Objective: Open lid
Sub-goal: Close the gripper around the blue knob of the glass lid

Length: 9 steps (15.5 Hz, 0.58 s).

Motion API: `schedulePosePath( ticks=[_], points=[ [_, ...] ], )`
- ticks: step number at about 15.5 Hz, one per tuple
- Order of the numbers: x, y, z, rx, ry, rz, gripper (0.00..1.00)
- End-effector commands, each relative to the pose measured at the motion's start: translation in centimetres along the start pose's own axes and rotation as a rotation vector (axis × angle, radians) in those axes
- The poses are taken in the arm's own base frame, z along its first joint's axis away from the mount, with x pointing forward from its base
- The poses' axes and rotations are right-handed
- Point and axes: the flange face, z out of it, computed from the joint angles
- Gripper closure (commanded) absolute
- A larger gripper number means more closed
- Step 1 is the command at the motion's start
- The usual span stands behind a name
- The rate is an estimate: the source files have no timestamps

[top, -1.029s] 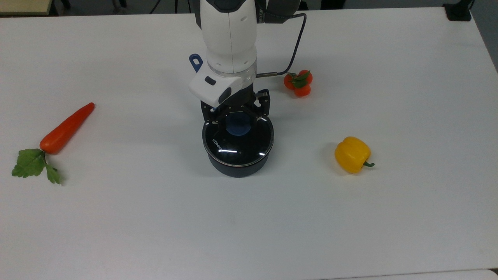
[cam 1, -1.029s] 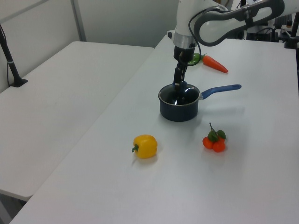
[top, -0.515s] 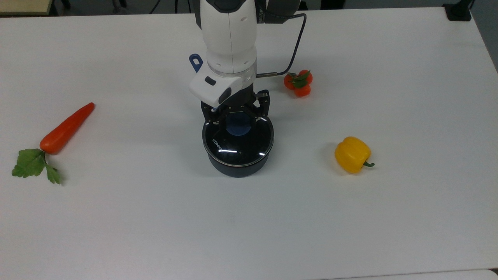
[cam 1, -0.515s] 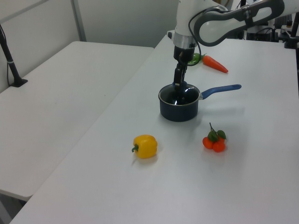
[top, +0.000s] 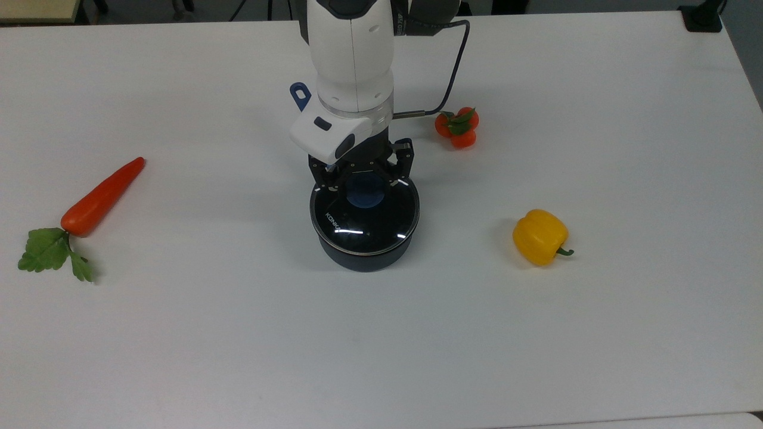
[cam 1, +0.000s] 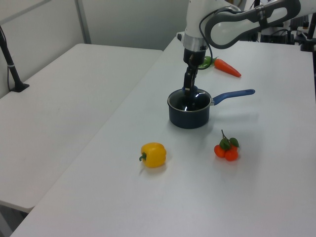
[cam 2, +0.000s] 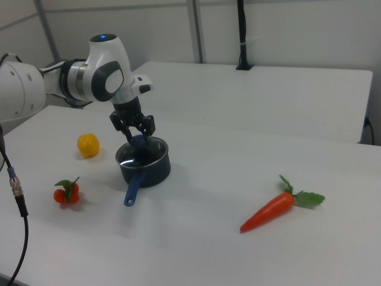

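Lid (top: 364, 217) sits on the pot (top: 363, 253) mid-table (top: 381, 345); in the top view, carrot (top: 101, 197) far left, pepper (top: 539, 236) right, tomatoes (top: 456, 127) behind-right, gripper (top: 364, 176) above the knob (top: 364, 192).

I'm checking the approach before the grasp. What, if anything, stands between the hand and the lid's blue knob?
Nothing visible does. The hand hangs right over the lid, which sits on the saucepan, its open fingers on either side of the blue knob. No other item lies between them.
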Motion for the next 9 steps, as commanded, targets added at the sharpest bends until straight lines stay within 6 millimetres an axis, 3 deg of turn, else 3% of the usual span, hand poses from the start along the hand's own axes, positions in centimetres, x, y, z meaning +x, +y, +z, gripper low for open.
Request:
schedulePosePath(
  ticks=[1, 9],
  points=[
    [0.17, -0.62, -0.38, -0.003, 0.008, -0.005, 0.28],
    [0.14, -0.52, -0.20, -0.019, 0.005, -0.049, 0.27]
  ],
)
